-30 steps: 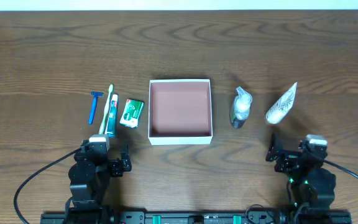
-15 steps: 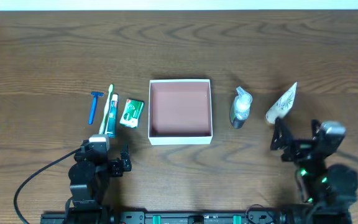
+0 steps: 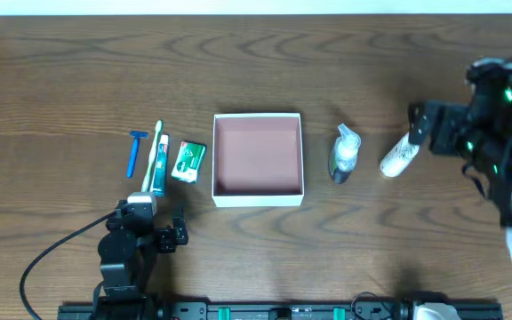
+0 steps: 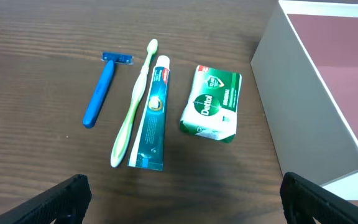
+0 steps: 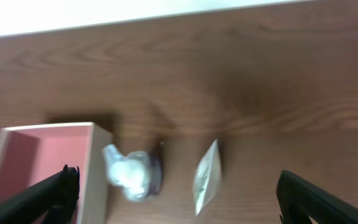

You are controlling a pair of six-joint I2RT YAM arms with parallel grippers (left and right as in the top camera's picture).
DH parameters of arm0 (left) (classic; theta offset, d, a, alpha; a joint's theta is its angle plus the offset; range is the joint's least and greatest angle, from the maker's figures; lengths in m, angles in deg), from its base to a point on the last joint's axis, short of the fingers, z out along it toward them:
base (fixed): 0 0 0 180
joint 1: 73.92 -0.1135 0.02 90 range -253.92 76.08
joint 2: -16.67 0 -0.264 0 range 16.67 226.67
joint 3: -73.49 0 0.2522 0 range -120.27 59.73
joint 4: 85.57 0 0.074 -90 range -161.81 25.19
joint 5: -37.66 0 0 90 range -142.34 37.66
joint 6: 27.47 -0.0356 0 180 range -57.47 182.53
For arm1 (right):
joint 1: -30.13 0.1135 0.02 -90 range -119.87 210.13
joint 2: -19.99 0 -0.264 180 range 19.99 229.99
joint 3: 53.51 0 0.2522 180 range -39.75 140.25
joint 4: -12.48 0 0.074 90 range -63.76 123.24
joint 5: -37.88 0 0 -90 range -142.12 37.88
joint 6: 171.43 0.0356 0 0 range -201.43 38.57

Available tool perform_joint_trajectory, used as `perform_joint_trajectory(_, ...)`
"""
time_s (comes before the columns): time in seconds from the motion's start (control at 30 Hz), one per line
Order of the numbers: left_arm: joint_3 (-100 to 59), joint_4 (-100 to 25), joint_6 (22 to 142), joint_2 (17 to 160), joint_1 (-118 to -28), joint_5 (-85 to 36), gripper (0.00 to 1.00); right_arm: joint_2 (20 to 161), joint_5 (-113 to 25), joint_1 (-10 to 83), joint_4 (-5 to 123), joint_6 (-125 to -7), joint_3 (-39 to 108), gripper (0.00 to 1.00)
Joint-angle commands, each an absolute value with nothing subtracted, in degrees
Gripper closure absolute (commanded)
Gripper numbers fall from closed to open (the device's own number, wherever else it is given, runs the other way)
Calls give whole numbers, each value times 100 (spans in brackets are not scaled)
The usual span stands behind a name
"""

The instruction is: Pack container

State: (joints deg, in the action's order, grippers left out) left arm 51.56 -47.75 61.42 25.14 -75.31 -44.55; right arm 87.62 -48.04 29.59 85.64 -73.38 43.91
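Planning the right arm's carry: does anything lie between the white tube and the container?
Yes. The pump bottle lies between the white tube and the container, near its right wall; a straight slide would likely hit it.

robot lab setup: wood-grain table [image 3: 256, 62] with cabled arms [image 3: 130, 249] mounted.

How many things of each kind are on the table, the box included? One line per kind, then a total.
container: 1
razor: 1
toothbrush: 1
toothpaste tube: 1
soap packet: 1
pump bottle: 1
white pouch: 1
Total: 7
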Motion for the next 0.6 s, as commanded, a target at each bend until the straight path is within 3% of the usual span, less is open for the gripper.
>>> perform_joint_trajectory(0.0,5266,-4751,6193,2477,-7512,-4380,2,9392,-5045,2926,8614,-7442,4467,1)
perform_joint_trajectory(0.33,5266,-4751,6193,2477,-7512,-4380,2,10655,-5147,2795,8686,-6199,4467,2)
perform_joint_trajectory(0.47,5266,-4751,6193,2477,-7512,-4380,2,10924,-5206,2813,9051,-5685,4461,26)
perform_joint_trajectory(0.57,5266,-4751,6193,2477,-7512,-4380,2,11051,-5206,2898,9300,-5613,4456,36)
